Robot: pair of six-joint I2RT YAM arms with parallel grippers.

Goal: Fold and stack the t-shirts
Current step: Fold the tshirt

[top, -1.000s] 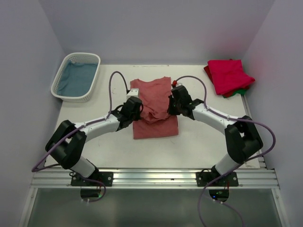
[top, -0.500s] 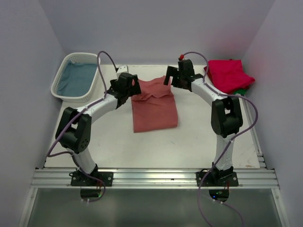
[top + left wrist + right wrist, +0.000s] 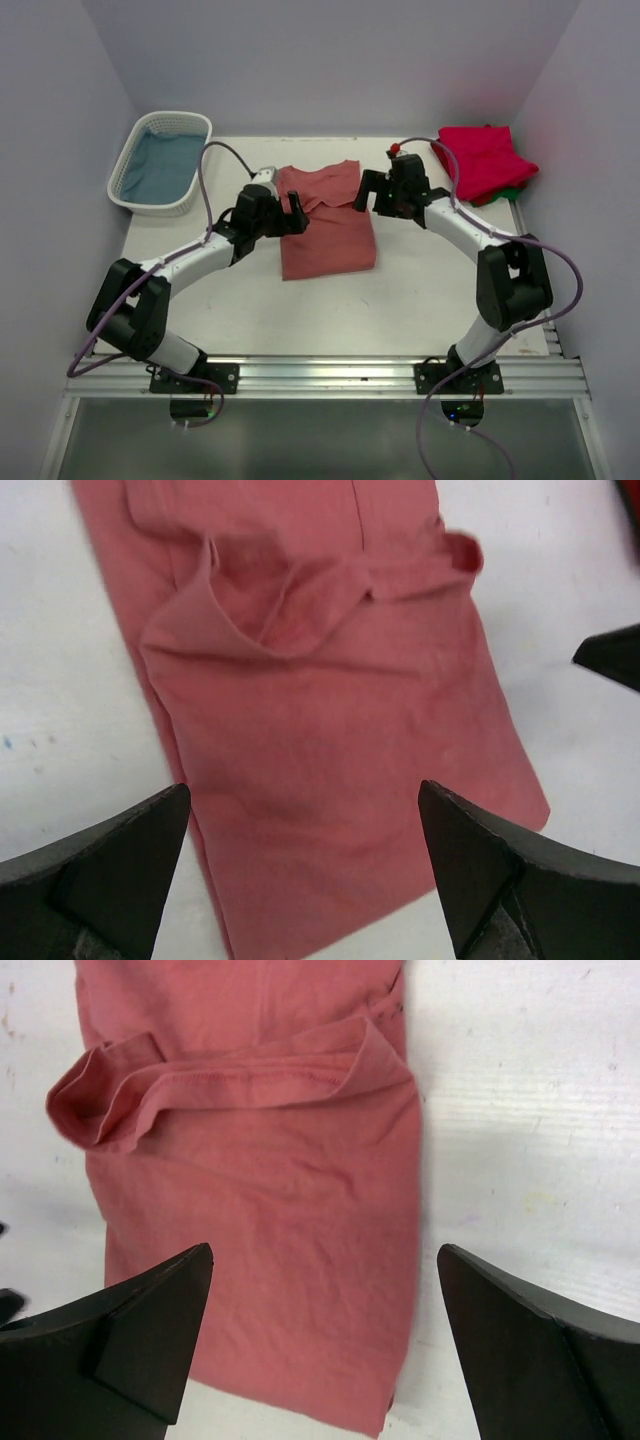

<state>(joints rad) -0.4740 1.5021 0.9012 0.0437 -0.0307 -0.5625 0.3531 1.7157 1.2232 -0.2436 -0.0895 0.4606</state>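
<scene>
Two slim robot arms, the left arm (image 3: 190, 260) and the right arm (image 3: 470, 235), share one build: white tubular links joined by bulky, rounded black joint housings. Each is mounted on a black base plate (image 3: 195, 378) bolted to a silver aluminium rail (image 3: 330, 375). A thin purple cable (image 3: 205, 195) loops loosely along each arm from base to wrist. On the right arm it meets a small red connector (image 3: 397, 150). The left gripper (image 3: 296, 212) and right gripper (image 3: 363, 192) are black. Seen close, their fingers (image 3: 110, 865) are matte black wedges tapering to blunt tips.
</scene>
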